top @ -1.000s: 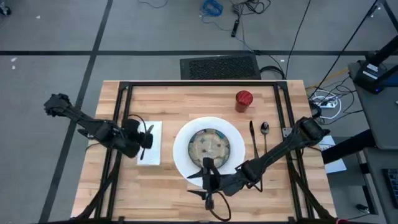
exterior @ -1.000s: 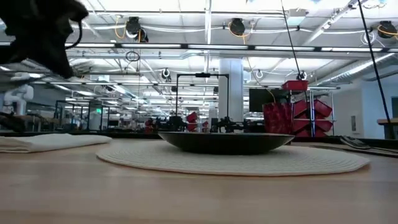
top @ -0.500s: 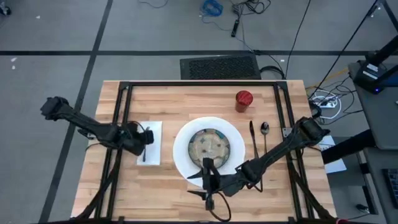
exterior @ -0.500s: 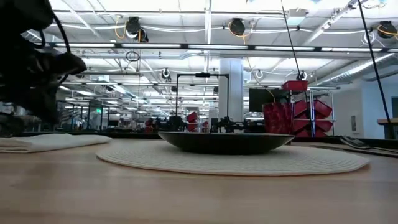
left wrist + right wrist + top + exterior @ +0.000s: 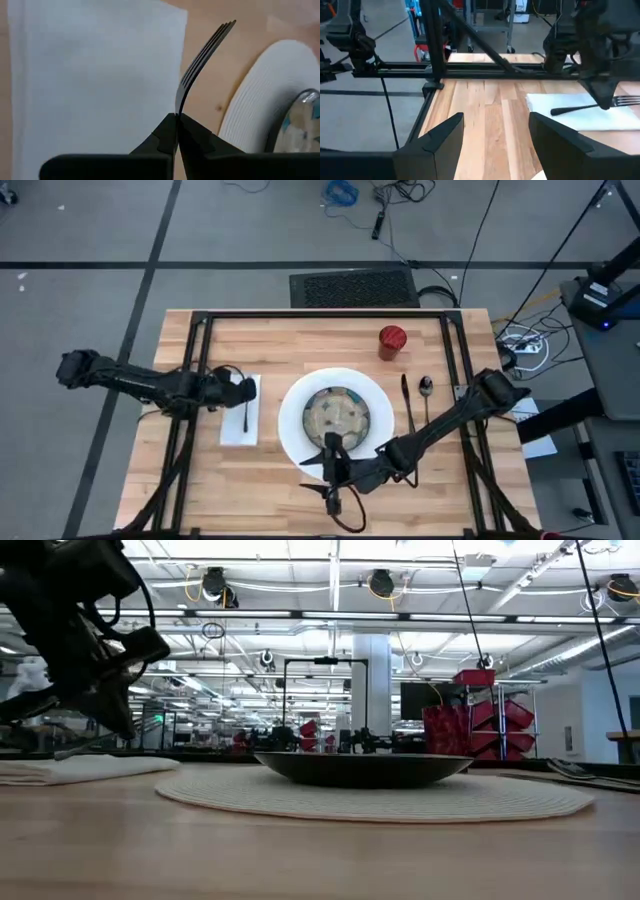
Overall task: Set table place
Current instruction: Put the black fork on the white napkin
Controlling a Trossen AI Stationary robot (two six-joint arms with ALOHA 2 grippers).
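Observation:
On the table, a white napkin lies left of the white plate, which carries the speckled bowl. My left gripper is over the napkin, shut on a dark fork. The fork's tines point toward the far edge. A knife and a spoon lie right of the plate, and the red cup stands behind them. My right gripper is open at the plate's near rim, holding nothing. My left gripper pinches the fork's neck, just behind the tines, between its two fingers. The fingers come from above, slanting in from the table's left, and lie across the fork. The fork is nearly level; its handle reaches toward the near edge, low over the napkin. Whether the handle touches the napkin, I cannot tell.
A black metal frame runs over the table along its left, far and right sides. Bare wood shows between the napkin and the far edge, and in front of the napkin.
My left gripper has come down over the napkin with the fork and shifted slightly toward the plate. The fork now lies along the napkin's right part, pointing near to far.

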